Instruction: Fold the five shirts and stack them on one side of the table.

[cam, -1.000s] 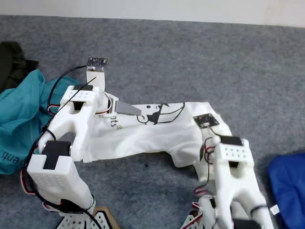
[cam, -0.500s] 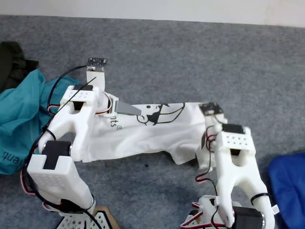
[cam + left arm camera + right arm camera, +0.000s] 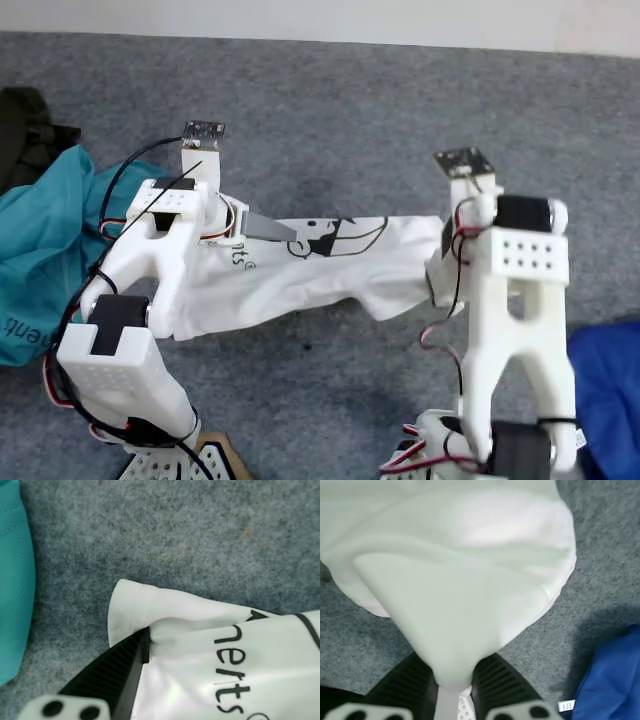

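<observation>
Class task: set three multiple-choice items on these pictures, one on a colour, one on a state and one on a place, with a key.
1. The stretched shirt is: A white; B red; C black.
2. The right claw is: A open; B shut on the stretched shirt; C shut on nothing.
3. The teal shirt lies: A beside the left arm; B under the stretched shirt; C in the right claw.
Key: 1 A, the cloth is white with dark print. 2 B, the cloth is pinched between its fingers. 3 A, it lies heaped at that arm's outer side.
</observation>
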{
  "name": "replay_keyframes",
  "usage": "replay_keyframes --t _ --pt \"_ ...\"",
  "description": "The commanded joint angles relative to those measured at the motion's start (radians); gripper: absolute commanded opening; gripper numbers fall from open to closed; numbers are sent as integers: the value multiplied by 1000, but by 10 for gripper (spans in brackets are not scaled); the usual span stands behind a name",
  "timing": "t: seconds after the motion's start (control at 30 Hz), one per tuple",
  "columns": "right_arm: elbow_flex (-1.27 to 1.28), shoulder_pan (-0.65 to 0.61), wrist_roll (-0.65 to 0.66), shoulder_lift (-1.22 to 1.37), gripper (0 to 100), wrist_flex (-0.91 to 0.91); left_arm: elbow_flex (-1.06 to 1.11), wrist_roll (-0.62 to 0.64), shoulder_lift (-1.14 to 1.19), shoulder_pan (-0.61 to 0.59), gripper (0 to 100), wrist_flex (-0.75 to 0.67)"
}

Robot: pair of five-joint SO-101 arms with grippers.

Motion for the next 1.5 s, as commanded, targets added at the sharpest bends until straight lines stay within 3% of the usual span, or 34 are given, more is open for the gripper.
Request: replay_keyframes --t 0.0,0.2,0.5,0.7,0.9,1.0,1.17,1.47 --pt "-194 4 -55 174 7 45 1 -3 -24 12 601 -28" --pt "-447 10 -114 487 7 50 2 -3 -24 12 601 -28" --pt "-753 4 -155 746 19 50 2 -3 -24 12 601 -28" --pt "-858 7 -160 849 239 50 2 -3 -24 13 601 -28" --pt "-947 10 -158 849 245 53 2 -3 -24 13 601 -28" --pt "-926 35 -158 848 223 56 2 -3 -24 13 601 -28" --pt "-751 85 -92 736 77 54 -1 -3 -19 13 601 -28" --pt "-289 179 51 351 42 -79 2 -3 -21 13 601 -28"
